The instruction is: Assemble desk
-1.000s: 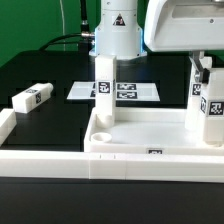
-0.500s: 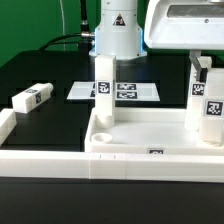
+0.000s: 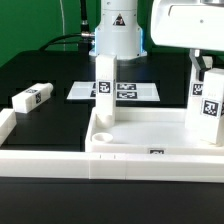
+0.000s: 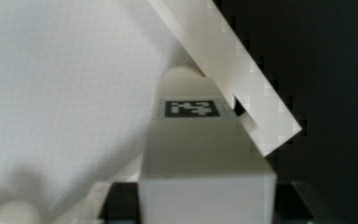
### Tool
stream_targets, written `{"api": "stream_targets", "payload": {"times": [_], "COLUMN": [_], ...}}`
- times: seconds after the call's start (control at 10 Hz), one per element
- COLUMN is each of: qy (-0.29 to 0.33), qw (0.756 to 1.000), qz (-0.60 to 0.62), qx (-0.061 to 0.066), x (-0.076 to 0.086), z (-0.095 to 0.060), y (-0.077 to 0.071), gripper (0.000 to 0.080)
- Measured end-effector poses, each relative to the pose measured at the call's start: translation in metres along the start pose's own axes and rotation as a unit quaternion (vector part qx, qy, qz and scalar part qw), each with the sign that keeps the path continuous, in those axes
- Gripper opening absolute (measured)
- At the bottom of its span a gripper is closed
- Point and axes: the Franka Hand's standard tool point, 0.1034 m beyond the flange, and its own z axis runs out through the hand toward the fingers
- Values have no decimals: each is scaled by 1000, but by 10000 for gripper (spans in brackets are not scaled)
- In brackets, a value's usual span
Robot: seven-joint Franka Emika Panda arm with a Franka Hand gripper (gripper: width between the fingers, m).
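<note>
- At the exterior view's right, the claw [image 3: 210, 66] is hanging over the tabletop [image 3: 150, 128], clenched on the upper end of the held leg [image 3: 211, 112].
- Held leg is leaning slightly off upright, with its tag facing the camera. Its lower end is sitting low inside the tray, close to the right rim. Contact with the tray floor: cannot tell.
- Back-right leg [image 3: 197, 100] is standing upright just behind it. The two are overlapping in this view, so the gap between them is unreadable.
- Back-left leg [image 3: 104, 95] is standing upright in the tray's far corner on the exterior view's left, well apart from the held leg. Bare tray floor is lying open between them.
- Wrist view: a white strip [image 4: 229, 70] is crossing diagonally just beside the held leg's tag, with black table showing past it.
- Loose leg [image 3: 32, 98] is lying flat on the table [image 3: 50, 75], well apart from the tray, with open black surface around it.
- Marker board [image 3: 140, 92] is lying flat behind the tray.
- Border rail [image 3: 45, 160] is running along the near edge on past the tray's front corner, along the tray's visible front.
</note>
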Motion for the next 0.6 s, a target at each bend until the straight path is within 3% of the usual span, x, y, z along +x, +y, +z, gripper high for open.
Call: {"api": "stream_targets", "payload": {"times": [0.2,0.4,0.6], "qy": [0,1,1], "qw": [994,983,982], "qz": [109,183,188], "qx": [4,15,15], "x": [1,3,3], "z": [0,0,0], "y": [0,-2,-1], "gripper": [290,290,290]}}
